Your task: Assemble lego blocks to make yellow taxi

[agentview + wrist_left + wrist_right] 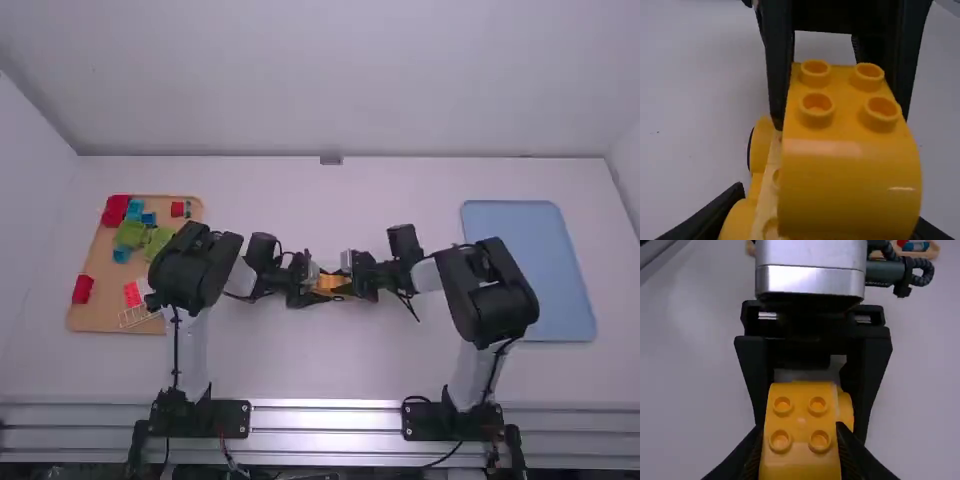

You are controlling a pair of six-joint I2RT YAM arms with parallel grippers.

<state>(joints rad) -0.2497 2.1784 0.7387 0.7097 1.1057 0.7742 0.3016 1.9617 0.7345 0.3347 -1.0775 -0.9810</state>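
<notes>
The yellow top block [847, 185] could be tipped crooked on the wheeled base [771, 170] if it is pushed too hard on one side. The yellow taxi [330, 283] could be pulled apart or dropped if one tool is moved away before its grip is let go. The left tool [830, 205] is open only as wide as the taxi, which is pinched between its fingers. The taxi is squeezed by the right tool [800, 427] too, at the middle of the table [330, 365].
</notes>
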